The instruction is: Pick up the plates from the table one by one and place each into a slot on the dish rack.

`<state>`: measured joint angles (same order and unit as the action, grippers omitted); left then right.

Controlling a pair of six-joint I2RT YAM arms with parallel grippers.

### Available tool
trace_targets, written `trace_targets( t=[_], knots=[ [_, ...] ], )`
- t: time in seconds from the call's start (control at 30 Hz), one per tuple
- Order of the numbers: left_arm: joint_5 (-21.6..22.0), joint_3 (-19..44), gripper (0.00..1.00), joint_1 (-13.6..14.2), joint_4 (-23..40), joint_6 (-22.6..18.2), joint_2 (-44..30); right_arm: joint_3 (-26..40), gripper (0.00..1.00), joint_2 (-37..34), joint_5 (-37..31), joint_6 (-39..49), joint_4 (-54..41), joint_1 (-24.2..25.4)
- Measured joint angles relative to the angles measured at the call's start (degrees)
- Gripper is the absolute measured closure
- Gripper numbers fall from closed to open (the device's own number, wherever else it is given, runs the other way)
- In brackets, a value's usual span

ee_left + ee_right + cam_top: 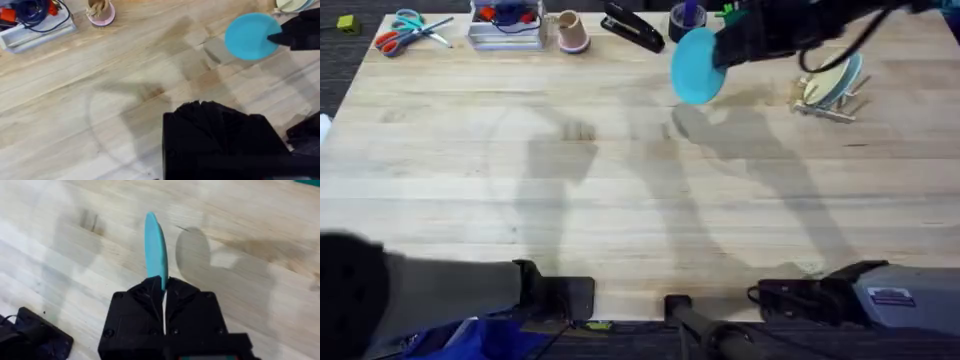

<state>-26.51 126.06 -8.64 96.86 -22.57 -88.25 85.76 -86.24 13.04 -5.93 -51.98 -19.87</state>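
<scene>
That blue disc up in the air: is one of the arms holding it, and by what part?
Yes. The right claw is shut on the turquoise plate, pinching its rim, so the plate hangs edge-on above the table. The left claw is empty.

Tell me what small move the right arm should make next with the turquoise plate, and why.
Probably carry the small round turquoise plastic plate rightward toward the small light wooden dish rack. The right tool is shut on the plate's rim, holding it off the light wooden table, left of the rack, which already holds plates.
</scene>
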Motion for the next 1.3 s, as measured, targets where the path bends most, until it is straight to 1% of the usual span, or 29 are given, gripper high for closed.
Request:
trace_targets(
  t=[0.1,0.3,0.47,0.7,0.93,0.97,1.0,1.13,1.17,1.2,1.23,1.3],
  knots=[
    [0.7,-2.3,0.963,0.3,0.0,1.0,3.5,0.0,0.972,2.3,-1.3,0.4,-1.5,1.5],
    [1.1,-10.8,0.963,0.3,0.0,1.9,10.3,0.0,0.973,6.1,-3.2,0.6,-5.2,5.0],
    [2.0,-16.1,0.962,0.3,0.0,2.1,15.1,0.0,0.973,9.2,-7.1,1.4,-9.6,7.9],
    [3.5,-18.6,0.962,0.3,0.0,2.9,21.9,0.0,0.972,13.5,-13.3,2.1,-13.9,11.7],
    [3.9,-18.8,0.950,0.3,0.0,3.2,24.2,0.0,0.972,17.1,-17.2,2.2,-17.0,15.9],
    [3.9,-18.8,0.919,0.3,0.0,3.3,24.2,0.0,0.972,17.6,-17.8,2.2,-17.6,16.6],
    [3.9,-18.8,0.867,0.3,0.0,3.4,24.2,0.0,0.972,18.0,-18.3,2.2,-18.3,17.2],
    [3.9,-19.2,0.232,0.3,0.0,3.8,24.1,0.0,0.972,19.5,-19.9,2.5,-20.2,19.8],
    [3.9,-19.2,0.088,0.3,0.0,3.8,24.1,0.0,0.972,19.9,-20.1,2.6,-20.4,20.3],
    [3.9,-19.2,0.028,0.3,0.0,4.1,24.1,0.0,0.972,20.3,-20.4,2.6,-20.5,20.9],
    [3.9,-19.2,0.006,0.3,0.0,4.2,24.1,0.0,0.972,21.4,-20.8,2.6,-20.7,22.3],
    [4.0,-19.2,0.006,0.3,0.0,4.2,24.1,0.0,0.972,22.1,-20.8,2.6,-21.1,23.0]
  ],
)
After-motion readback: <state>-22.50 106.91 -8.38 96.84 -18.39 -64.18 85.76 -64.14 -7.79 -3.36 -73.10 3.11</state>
